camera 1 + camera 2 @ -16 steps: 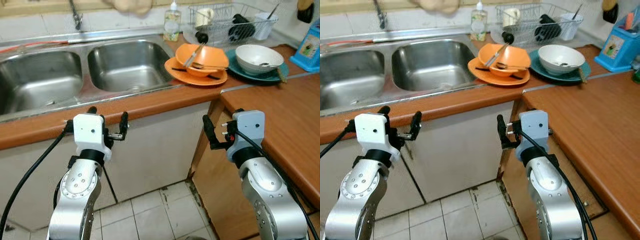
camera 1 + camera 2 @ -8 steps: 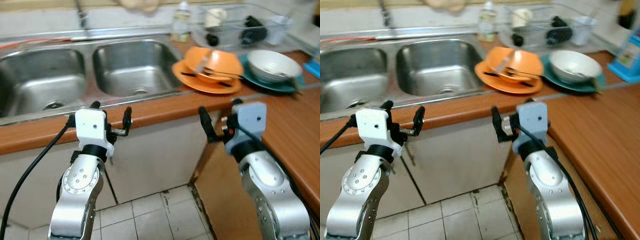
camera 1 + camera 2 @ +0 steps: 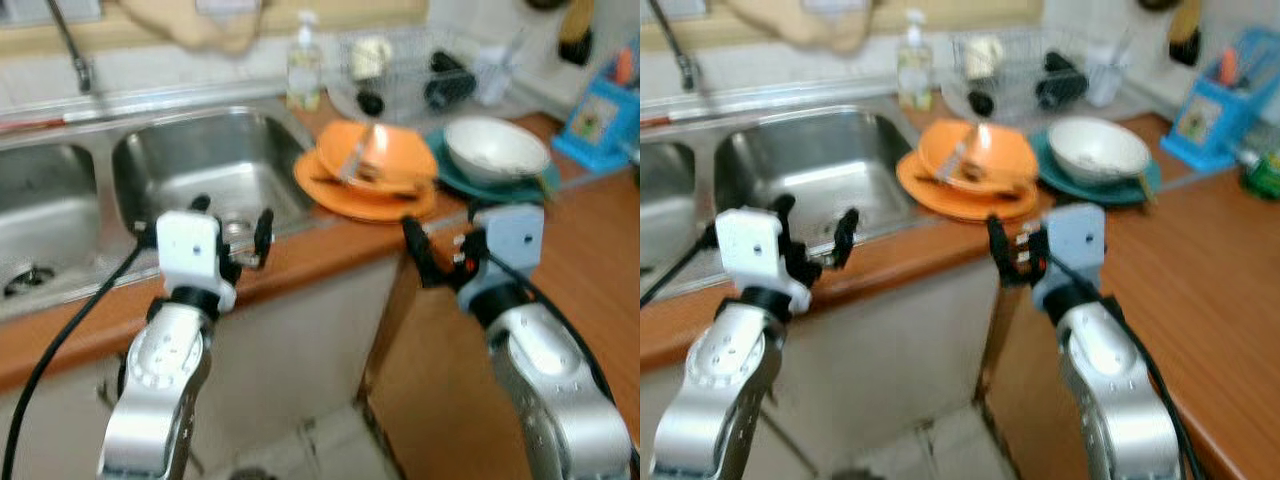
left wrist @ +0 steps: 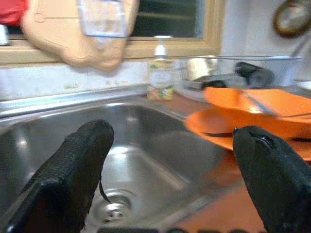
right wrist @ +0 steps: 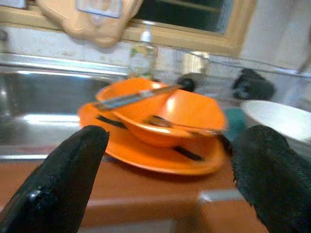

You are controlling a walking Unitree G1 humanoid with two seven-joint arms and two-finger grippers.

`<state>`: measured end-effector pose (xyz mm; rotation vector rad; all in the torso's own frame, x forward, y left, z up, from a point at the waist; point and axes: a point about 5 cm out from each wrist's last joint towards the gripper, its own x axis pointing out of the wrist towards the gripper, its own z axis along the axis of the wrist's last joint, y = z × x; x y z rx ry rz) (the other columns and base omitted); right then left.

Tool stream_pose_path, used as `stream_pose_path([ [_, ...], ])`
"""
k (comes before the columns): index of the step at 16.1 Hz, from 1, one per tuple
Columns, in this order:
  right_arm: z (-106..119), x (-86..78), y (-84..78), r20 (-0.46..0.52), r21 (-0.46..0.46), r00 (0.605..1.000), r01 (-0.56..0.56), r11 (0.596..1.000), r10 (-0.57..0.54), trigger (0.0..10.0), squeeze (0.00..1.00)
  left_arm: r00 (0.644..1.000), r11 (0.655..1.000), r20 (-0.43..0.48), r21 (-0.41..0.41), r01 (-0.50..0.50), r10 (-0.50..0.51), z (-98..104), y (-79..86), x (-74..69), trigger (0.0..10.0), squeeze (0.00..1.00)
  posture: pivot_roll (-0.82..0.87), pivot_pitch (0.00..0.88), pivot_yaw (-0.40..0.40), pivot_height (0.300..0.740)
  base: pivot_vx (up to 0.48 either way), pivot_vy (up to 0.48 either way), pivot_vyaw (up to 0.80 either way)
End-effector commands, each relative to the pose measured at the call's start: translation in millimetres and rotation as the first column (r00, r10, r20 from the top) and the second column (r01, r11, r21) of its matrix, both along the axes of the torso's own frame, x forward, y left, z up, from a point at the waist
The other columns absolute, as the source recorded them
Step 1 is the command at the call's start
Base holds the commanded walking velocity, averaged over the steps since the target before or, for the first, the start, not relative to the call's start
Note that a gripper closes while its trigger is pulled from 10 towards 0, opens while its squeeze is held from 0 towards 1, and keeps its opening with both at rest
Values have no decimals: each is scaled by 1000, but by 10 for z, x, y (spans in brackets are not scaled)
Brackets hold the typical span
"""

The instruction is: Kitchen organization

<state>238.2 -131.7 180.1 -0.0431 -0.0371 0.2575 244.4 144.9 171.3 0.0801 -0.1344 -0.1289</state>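
Near the wooden table (image 3: 590,230) edge, facing the orange bowl with cutlery (image 3: 985,158) on its orange plate (image 3: 940,195) right of the steel sink (image 3: 200,165): approach step, left gripper (image 3: 232,222) and right gripper (image 3: 440,245) jaws wide open, empty; next, probably a forward reach.

Camera: view shifted rightward along the counter and blurred by motion; the whole scene is displaced toward nine o'clock.

Left gripper (image 3: 232,225): now raised before the right-hand stainless steel sink basin (image 3: 190,170), formerly seen against the brown wooden counter edge (image 3: 300,262).

Right gripper (image 3: 440,255): now brought up just below the orange plate with its orange bowl (image 3: 375,170), formerly seen lower, before the cabinet front.
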Motion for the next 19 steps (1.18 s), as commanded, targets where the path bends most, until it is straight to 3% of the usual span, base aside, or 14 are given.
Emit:
stream_pose_path([
  [1, 53, -21, 3, 21, -1, 999, -30, 1000, 30, 10000, 1000, 1000, 1000, 18, 0, 4, -4, 44, -17, 13, 10000, 0, -59, 0, -7, 740, 371, 0, 0],
  [9, 169, 32, 26, 59, -17, 993, -104, 994, 104, 10000, 1000, 999, 1000, 37, 10, -28, 27, 84, 42, 5, 10000, 0, -47, 0, -19, 740, 372, 0, 0],
  [11, 211, 45, 21, 75, -9, 992, -97, 995, 98, 10000, 1000, 999, 1000, 38, 12, -27, 26, 87, 46, -1, 10000, 0, -48, 0, -16, 740, 369, 0, 800],
  [16, 344, 108, -50, 78, -2, 995, -64, 998, 64, 10000, 1000, 999, 1000, 36, 10, 22, -22, 92, -17, -2, 10000, 0, -59, 0, 0, 740, 277, 0, 0],
  [17, 376, 117, -59, 82, -2, 994, -70, 998, 70, 10000, 306, 999, 999, 36, 12, 39, -39, 95, -38, -7, 10000, 0, -59, 0, 0, 740, 0, 0, 0],
  [18, 409, 135, -70, 84, -1, 994, -73, 997, 73, 10000, 0, 998, 999, 34, 19, 45, -45, 100, -47, -2, 10000, 0, -56, 0, 1, 740, 0, 0, 0],
  [19, 422, 157, -89, 63, -8, 995, -73, 997, 74, 10000, 0, 998, 999, 35, 24, 46, -47, 103, -50, 2, 10000, 0, -56, 0, 1, 740, 0, 0, 0],
])
